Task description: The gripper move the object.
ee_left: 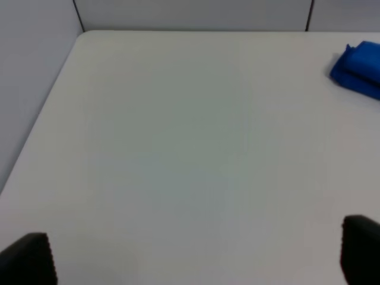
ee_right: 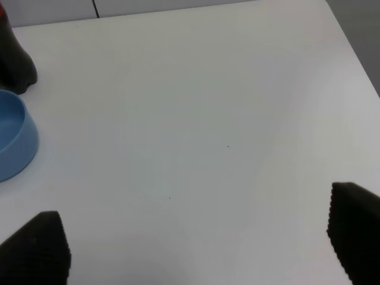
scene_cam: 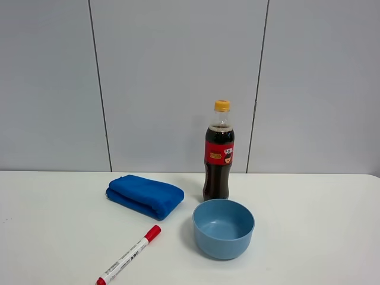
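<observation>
1. Cola bottle (scene_cam: pixel 218 153): upright on the table (scene_cam: pixel 309 237), at 12 o'clock just behind the blue bowl (scene_cam: pixel 223 228).
2. Left gripper (ee_left: pixel 196 258), right gripper (ee_right: pixel 196 246): jaws apparently wide apart, holding nothing; only the tips show.

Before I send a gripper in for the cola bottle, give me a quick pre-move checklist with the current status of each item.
1. Cola bottle upright, cap on: ok.
2. Bottle free of any grasp: ok, no arm shows in the high view.
3. Right gripper open and empty: ok, fingers spread over bare table.
4. Left gripper open and empty: ok.
5. Approach path: not ok from the front, the blue bowl sits right before the bottle; the blue cloth lies to its left. The bottle's right side looks open.
6. Gap between bowl and bottle base: cannot tell.
</observation>
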You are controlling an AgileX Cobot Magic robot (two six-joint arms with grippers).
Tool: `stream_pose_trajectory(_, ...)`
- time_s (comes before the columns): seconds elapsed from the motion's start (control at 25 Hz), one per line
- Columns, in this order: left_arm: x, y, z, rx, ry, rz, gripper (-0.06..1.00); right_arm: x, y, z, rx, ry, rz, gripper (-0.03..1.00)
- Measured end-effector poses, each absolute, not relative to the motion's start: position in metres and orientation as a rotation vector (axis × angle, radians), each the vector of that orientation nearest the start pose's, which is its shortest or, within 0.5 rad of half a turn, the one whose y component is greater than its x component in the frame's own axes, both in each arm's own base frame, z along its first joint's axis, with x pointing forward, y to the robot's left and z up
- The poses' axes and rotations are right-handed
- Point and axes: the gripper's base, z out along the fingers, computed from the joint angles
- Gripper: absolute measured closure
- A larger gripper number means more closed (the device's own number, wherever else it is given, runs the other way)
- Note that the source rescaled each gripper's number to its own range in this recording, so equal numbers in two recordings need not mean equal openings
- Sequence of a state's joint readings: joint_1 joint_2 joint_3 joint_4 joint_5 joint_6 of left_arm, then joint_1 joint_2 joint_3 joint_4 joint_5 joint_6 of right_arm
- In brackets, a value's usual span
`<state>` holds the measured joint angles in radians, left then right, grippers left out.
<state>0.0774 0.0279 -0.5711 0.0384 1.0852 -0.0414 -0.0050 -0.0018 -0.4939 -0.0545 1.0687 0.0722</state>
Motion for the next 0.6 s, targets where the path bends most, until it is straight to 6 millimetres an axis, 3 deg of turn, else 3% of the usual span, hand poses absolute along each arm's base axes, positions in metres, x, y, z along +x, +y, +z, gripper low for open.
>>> stream_pose_trajectory(0.28, -0.005, -0.006, 0.275, -0.021, 2.057, 0.005, 0.02, -0.005, -0.004, 0.275, 0.082, 2.054, -0.024, -0.03)
stream_pose_trajectory(0.6, -0.004, -0.006, 0.274, -0.007, 2.054, -0.006, 0.02, -0.005, -0.004, 0.275, 0.082, 2.054, -0.024, -0.03)
